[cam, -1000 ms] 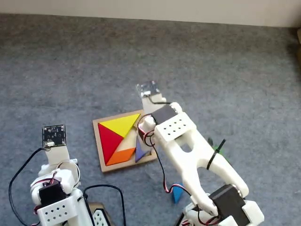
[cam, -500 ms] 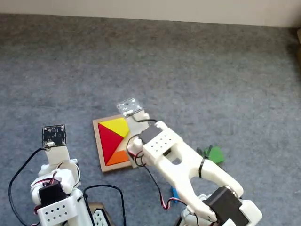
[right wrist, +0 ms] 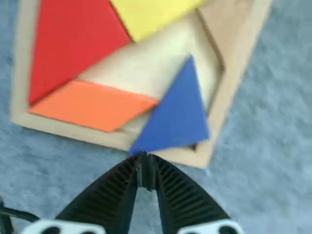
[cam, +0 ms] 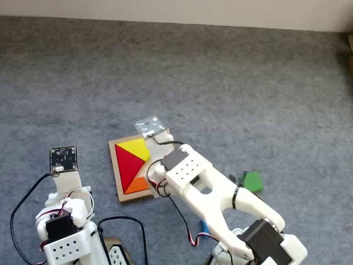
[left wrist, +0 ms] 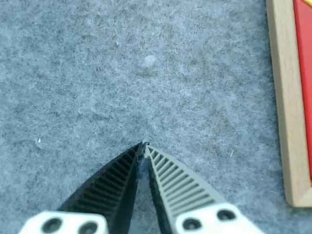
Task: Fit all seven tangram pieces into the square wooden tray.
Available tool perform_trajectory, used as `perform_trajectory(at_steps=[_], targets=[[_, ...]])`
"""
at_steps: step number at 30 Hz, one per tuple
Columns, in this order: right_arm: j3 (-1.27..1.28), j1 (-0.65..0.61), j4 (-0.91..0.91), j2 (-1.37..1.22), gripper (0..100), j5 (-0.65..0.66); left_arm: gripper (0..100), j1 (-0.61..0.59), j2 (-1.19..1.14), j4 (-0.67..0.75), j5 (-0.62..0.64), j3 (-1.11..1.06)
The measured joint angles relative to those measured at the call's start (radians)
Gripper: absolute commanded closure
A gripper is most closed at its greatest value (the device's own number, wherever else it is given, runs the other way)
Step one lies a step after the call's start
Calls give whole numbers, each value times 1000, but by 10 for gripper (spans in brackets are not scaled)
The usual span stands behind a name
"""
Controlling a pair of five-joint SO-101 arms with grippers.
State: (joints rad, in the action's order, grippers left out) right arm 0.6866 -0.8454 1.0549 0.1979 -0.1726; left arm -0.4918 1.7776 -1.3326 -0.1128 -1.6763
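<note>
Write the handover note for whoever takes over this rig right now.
Left gripper: fingers shut, empty, over the carpet beside the tray.
Right gripper: fingers shut, empty, at the tray's edge next to the blue-violet triangle.
Done: red triangle, yellow piece and orange parallelogram lie in the tray.
Left: the blue-violet triangle sits askew, apparently overlapping the rim; seat it. Then bring in the green piece and the small blue piece from the carpet.

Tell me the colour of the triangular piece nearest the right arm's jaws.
Blue. The blue triangular tangram piece shows best in the right wrist view.
</note>
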Motion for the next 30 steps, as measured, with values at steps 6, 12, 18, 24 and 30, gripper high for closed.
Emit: perform_trajectory(at_steps=[6, 12, 18, 24, 30], targets=[[-2, 43, 68, 0, 993, 17, 994, 0, 0, 0, 0, 0], [-2, 44, 15, -78, 993, 18, 994, 0, 0, 0, 0, 0], [-49, 0, -28, -146, 993, -12, 994, 0, 0, 0, 0, 0], [-144, -40, -35, -186, 993, -18, 994, 0, 0, 0, 0, 0], [-253, -40, 48, -186, 993, -18, 994, 0, 0, 0, 0, 0]])
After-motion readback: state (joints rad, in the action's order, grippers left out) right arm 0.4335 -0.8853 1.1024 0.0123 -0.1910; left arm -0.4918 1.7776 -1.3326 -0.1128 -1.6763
